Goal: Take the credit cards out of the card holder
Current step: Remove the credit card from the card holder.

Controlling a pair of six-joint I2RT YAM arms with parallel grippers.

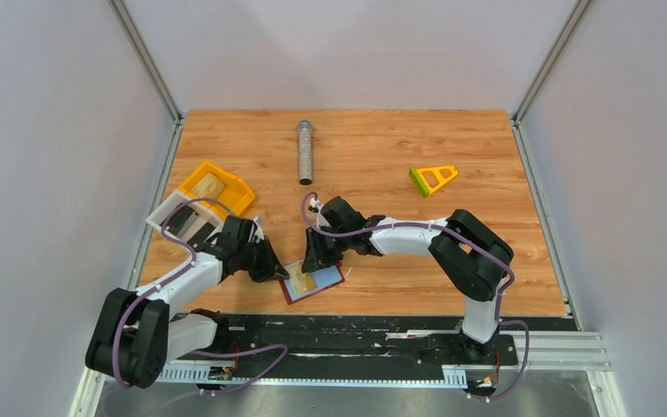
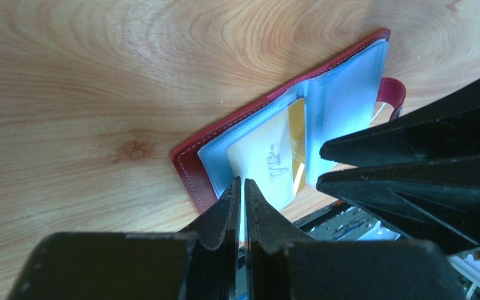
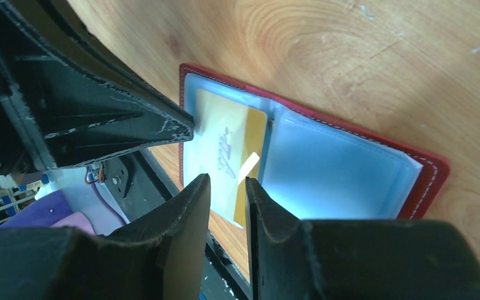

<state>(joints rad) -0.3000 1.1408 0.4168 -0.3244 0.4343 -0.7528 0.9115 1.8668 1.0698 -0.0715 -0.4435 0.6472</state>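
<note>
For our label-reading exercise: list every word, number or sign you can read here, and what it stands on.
"VIP": lettering on the tan-gold card in the open card holder; a mark after it is too blurred to read.
No other text is readable in any view.
</note>
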